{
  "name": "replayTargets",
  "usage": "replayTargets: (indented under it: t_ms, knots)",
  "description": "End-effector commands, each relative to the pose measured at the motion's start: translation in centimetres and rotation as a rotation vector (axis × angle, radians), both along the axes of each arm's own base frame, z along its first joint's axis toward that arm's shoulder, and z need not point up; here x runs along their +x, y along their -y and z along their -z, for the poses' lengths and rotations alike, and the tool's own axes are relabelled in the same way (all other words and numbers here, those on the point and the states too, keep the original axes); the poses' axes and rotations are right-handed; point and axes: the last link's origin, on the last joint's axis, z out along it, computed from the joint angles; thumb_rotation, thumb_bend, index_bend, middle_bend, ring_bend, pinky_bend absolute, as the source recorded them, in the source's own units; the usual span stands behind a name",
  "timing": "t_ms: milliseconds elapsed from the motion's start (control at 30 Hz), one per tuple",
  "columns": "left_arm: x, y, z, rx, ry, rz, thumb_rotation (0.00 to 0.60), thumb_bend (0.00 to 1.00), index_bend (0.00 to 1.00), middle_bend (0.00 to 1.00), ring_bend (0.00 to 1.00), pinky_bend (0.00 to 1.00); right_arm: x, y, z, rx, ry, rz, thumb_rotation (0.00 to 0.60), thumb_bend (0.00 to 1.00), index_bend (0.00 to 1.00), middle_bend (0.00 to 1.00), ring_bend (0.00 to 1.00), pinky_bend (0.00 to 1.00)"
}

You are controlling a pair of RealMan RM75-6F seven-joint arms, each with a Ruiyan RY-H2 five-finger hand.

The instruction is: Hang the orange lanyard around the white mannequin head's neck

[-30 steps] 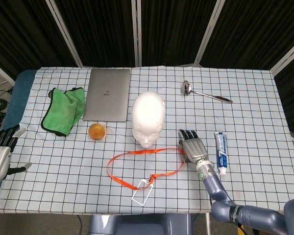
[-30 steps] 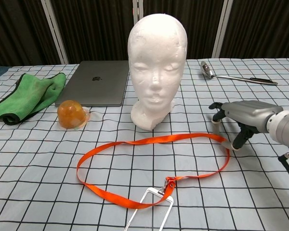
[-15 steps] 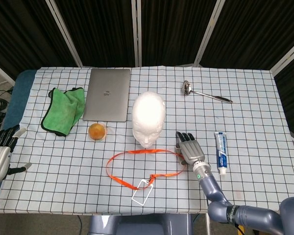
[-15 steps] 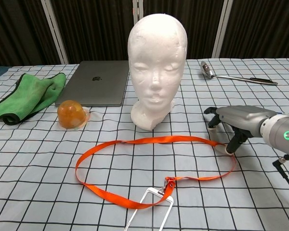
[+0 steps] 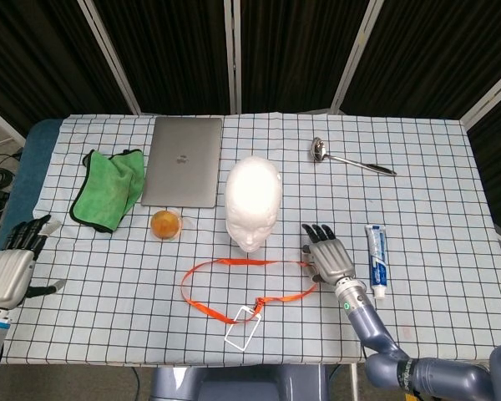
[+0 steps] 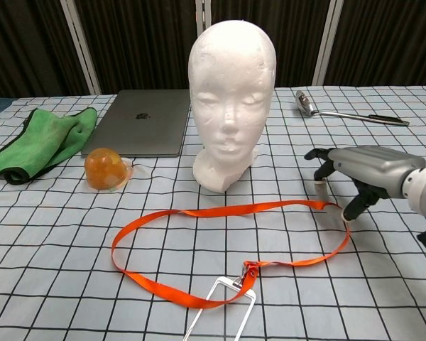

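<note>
The right hand (image 6: 355,174) is only now closing on the loop's right end, so the orange lanyard (image 6: 220,245) is lying flat on the table (image 5: 417,167) in front of the white mannequin head (image 6: 231,99), not yet lifted. That hand is hovering palm down, fingers curled over the strap's right end, with the strap between thumb and finger. The left hand (image 5: 12,267) is creeping in at the table's edge, fingers apart and empty.

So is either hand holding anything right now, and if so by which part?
Cannot be told for the right hand: its fingertips sit at the right end of the lanyard loop, which still lies on the table. The left hand holds nothing.
</note>
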Motion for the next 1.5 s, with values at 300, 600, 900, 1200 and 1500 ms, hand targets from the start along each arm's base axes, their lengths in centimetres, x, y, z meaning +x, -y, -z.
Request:
replayTargets:
  t_ms: [300, 600, 900, 1200, 1500]
  knots:
    - [8.1, -6.2, 9.1, -0.229, 0.036, 0.188, 0.6, 0.3, 0.3, 0.0, 0.0, 0.0, 0.1, -1.4, -2.7, -0.006, 0.064, -0.022, 0.6, 0.45, 0.69, 0.06, 0.0, 0.0]
    - [11.6, -8.4, 16.0, -0.335, 0.011, 0.226, 0.6, 0.36, 0.36, 0.0, 0.0, 0.0, 0.9, -0.6, -3.0, 0.011, 0.116, 0.008, 0.6, 0.45, 0.7, 0.06, 0.0, 0.0]
    - [12.3, -8.6, 19.8, -0.378, -0.001, 0.235, 0.6, 0.46, 0.4, 0.0, 0.0, 0.0, 0.9, 0.2, -3.2, 0.014, 0.123, 0.021, 0.6, 0.45, 0.7, 0.06, 0.0, 0.0]
    - [13.0, -8.4, 21.9, -0.406, 0.013, 0.246, 0.6, 0.46, 0.41, 0.0, 0.0, 0.0, 0.9, 0.5, -3.1, 0.02, 0.115, 0.013, 0.6, 0.45, 0.7, 0.06, 0.0, 0.0]
    - [13.4, -8.2, 23.2, -0.405, -0.001, 0.256, 0.6, 0.46, 0.42, 0.0, 0.0, 0.0, 0.9, 0.6, -3.0, 0.023, 0.119, 0.015, 0.6, 0.45, 0.7, 0.06, 0.0, 0.0]
